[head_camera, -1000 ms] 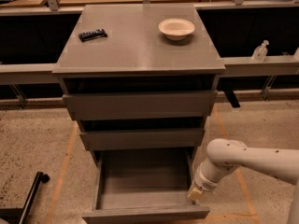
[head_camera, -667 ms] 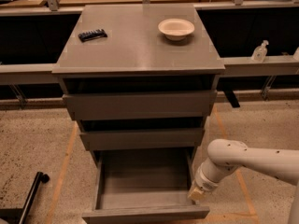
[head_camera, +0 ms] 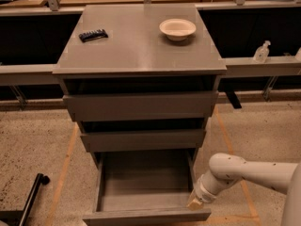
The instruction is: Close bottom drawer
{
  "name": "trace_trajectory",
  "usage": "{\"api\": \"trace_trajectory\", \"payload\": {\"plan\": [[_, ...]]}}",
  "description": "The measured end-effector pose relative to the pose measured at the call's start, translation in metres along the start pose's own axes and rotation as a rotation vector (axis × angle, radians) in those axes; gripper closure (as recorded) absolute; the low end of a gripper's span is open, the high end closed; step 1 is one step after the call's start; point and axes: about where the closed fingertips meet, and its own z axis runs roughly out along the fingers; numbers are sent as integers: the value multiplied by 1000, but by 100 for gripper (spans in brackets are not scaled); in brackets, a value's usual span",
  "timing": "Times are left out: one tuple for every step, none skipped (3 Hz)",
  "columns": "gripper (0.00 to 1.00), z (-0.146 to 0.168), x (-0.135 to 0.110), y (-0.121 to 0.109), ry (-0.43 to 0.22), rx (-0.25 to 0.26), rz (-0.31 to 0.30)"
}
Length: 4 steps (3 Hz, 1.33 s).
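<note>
Gripper (head_camera: 194,203) at the open bottom drawer's (head_camera: 146,216) front right corner, shut, contact there impossible to tell.

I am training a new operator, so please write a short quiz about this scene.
1. True or false: the bottom drawer is fully closed.
2. Which lies on the cabinet top with the bowl? A) a black object B) a spoon C) a cup
3. Fill in: the gripper is beside the bottom drawer's front ____ corner, as seen in the picture.
Key: 1 false; 2 A; 3 right.
</note>
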Motion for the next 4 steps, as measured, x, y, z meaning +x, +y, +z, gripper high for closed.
{"api": "trace_trajectory", "payload": {"plan": [[100,36,7,-10,-3,-29,4],[100,71,10,-22,6,-72,6],[100,80,11,-24,5,-83,10],[100,93,16,-23,17,-96,17]]}}
